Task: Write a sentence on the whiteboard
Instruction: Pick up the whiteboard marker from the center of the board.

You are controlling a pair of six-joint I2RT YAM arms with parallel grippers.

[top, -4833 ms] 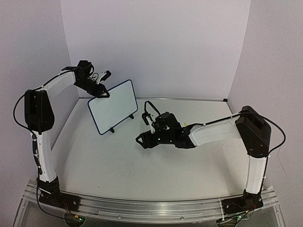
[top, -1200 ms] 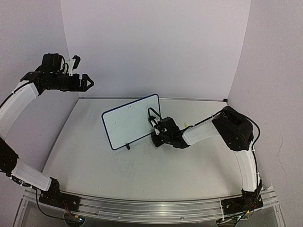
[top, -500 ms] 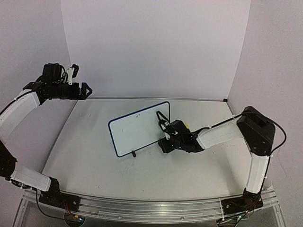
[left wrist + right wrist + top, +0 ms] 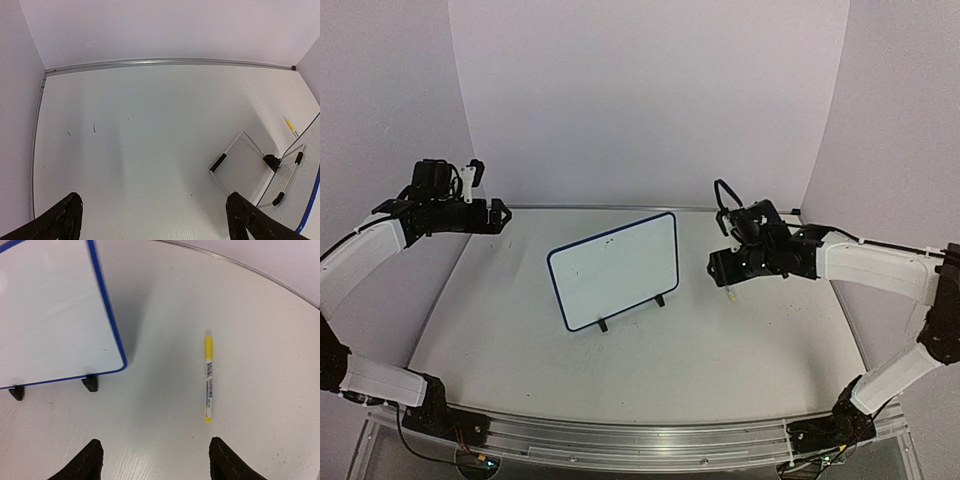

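Left side first: our left claw (image 4: 501, 214) hangs up high by the left wall, spread wide with nothing in it, well apart from everything else.

In the middle, the whiteboard (image 4: 615, 268) stands on its two little feet on the table (image 4: 620, 370), leaning back a bit. We can't make out any sentence on it. It looks blank in both views.

Right of the board, clear of it, the marker (image 4: 208, 377) lies flat on the table. The right claw (image 4: 156, 445) hovers over the near side of it, jaws apart and empty.

The bit that matters: in the wrist view the marker runs straight away from the claw, yellow cap at the far end. So the fingers would close across its width, which is what we want. It sits inside the gap but close to the right-hand finger, so we reckon it needs a small sideways nudge before dropping down. The right arm is obviously the nearer one.
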